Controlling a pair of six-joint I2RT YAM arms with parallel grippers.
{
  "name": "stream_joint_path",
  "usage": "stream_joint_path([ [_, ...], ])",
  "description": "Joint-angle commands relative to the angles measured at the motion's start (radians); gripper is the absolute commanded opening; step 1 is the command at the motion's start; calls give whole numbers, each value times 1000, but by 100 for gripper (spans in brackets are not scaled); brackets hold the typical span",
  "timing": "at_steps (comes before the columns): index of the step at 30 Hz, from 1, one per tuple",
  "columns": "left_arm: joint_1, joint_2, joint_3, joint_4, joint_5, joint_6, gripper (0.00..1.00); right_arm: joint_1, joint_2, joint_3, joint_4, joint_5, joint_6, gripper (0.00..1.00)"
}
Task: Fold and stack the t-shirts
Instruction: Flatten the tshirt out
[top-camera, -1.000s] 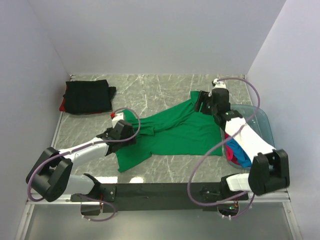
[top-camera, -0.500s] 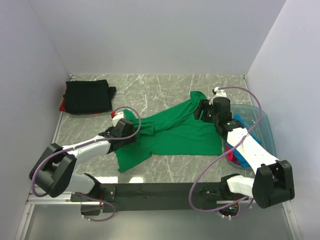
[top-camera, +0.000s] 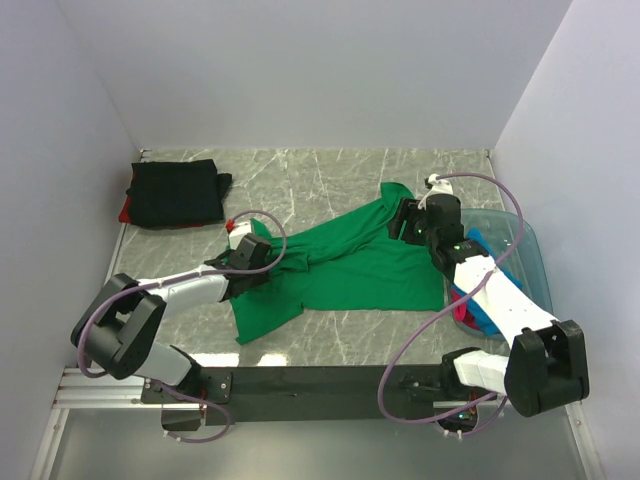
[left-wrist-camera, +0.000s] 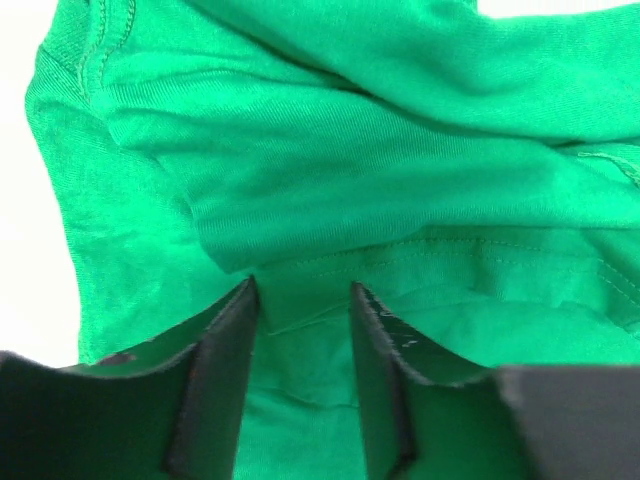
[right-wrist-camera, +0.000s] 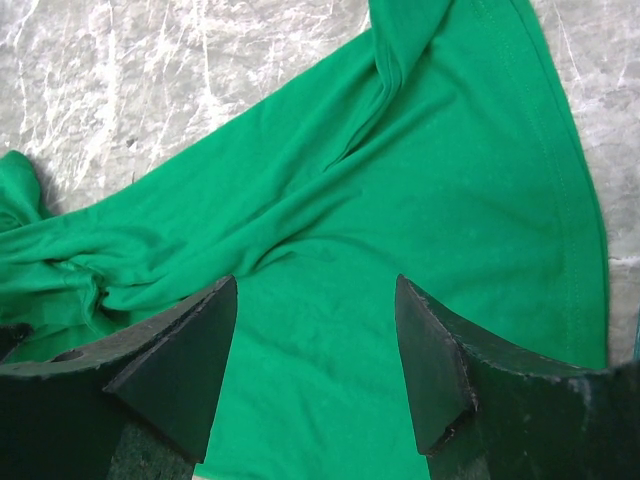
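Hem of green t-shirt (left-wrist-camera: 330, 170) between left tool (left-wrist-camera: 302, 292) fingers (left-wrist-camera: 215, 390)

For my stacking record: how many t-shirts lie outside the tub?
3: a green shirt spread out mid-table; a black shirt folded at the far left; a red one under it, only its edge showing. More may be hidden beneath.

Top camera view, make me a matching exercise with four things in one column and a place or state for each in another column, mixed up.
Column one:
1. green shirt
2. black shirt
3. tub
4. right gripper

Column two:
A. open, fingers wide apart
B. folded, far left corner
C. see-through blue, far right
D. spread out in the middle

Pairs: 1-D, 2-B, 3-C, 4-A
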Motion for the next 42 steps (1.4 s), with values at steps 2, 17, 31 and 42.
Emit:
stream_joint_path([
  [2, 1, 7, 34, 14, -26, -8, 45, 7, -33, -16, 30, -11, -4, 71],
  [17, 1, -12, 51, -23, -81, -1, 49, 16, -7, -23, 28, -28, -6, 70],
  [31, 1, -1, 57, -31, -59, 7, 25, 23, 16, -13, 19, -22, -12, 70],
  [42, 1, 56, 89, -68, -69, -1, 27, 23, 18, -13, 17, -18, -16, 70],
])
